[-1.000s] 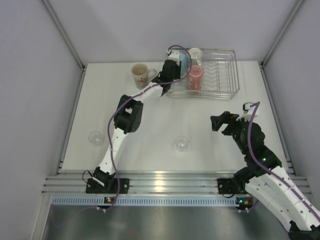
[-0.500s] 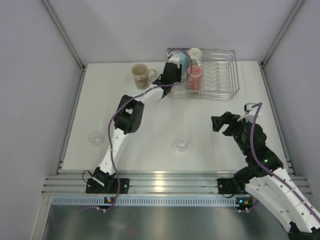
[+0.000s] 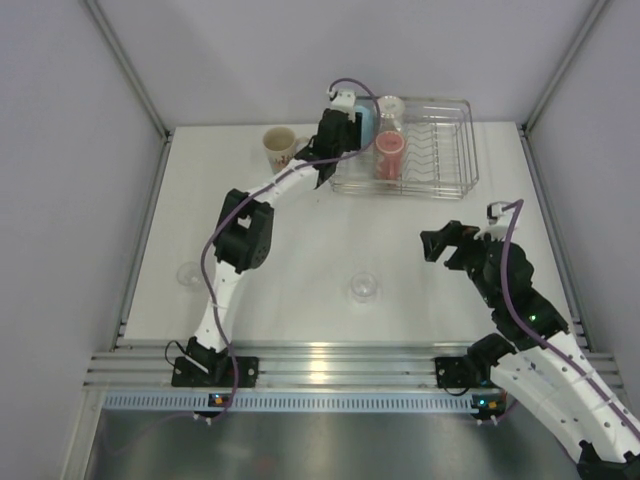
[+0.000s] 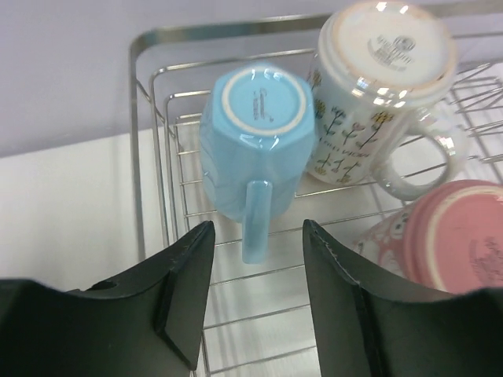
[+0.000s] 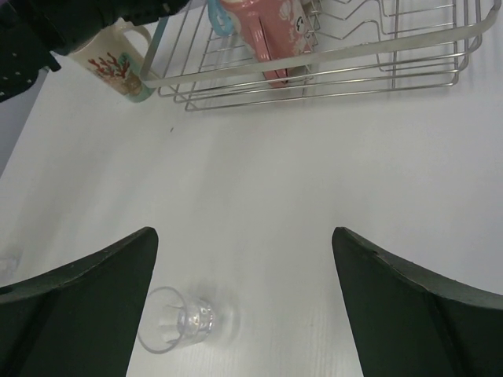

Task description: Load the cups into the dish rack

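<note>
The silver wire dish rack (image 3: 473,150) stands at the far edge. In it, upside down, are a light blue cup (image 3: 366,122), a white floral mug (image 3: 391,105) and a pinkish-red cup (image 3: 389,152). My left gripper (image 3: 338,135) is open and empty over the rack's left end. In the left wrist view the gripper (image 4: 257,228) straddles the blue cup's (image 4: 255,118) handle without touching it. A cream mug (image 3: 278,148) stands left of the rack. Two small clear glasses (image 3: 363,287) (image 3: 190,273) sit on the table. My right gripper (image 3: 435,245) is open and empty above the table.
In the right wrist view the near glass (image 5: 177,320) lies by the left finger, with the rack (image 5: 314,72) and the cream mug (image 5: 118,59) farther off. The rack's right half holds upright plate wires (image 3: 440,140). Frame posts stand at the table's far corners.
My left arm has lifted and swung slightly left and back, its elbow shifting left. The blue cup stays in the rack. The right arm has hardly moved.
</note>
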Robot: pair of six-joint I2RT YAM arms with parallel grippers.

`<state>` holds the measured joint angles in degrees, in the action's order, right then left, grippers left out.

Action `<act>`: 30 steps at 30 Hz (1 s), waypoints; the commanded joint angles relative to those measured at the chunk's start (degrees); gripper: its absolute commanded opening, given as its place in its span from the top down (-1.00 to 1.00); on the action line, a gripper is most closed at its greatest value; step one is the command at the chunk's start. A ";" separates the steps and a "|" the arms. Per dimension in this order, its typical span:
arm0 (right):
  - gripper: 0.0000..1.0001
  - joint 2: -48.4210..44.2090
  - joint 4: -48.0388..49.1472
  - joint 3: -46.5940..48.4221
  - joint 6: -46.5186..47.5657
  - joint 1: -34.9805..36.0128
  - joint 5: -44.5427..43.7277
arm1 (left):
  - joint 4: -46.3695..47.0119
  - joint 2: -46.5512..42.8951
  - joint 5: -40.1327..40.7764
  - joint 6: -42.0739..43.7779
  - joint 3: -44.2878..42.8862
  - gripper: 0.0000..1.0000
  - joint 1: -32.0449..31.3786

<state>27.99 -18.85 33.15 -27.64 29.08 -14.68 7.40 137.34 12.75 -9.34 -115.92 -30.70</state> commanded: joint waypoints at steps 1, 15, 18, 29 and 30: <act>-0.86 0.14 0.83 3.24 -0.57 -0.43 1.49 | 1.22 -9.89 -2.90 0.47 1.57 -0.10 0.38; -0.87 -1.26 -3.21 4.82 -2.33 -0.43 6.32 | -19.95 -25.97 9.03 5.74 7.46 -0.11 0.55; -0.87 -1.88 -3.47 4.39 -3.03 -0.52 7.73 | -24.96 -27.64 9.66 4.43 8.25 -0.12 1.87; -0.87 -4.17 -5.49 4.56 -3.56 -0.43 8.70 | -32.18 -31.87 9.42 -11.90 13.43 -0.25 11.35; -0.87 -4.17 -5.58 4.65 -3.48 -0.52 8.70 | -32.10 -32.04 8.44 -12.80 14.31 -0.25 12.23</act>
<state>24.45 -24.21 35.77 -30.70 29.08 -6.52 -23.16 109.97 22.65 -15.14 -103.28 -21.10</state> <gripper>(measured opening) 0.936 0.625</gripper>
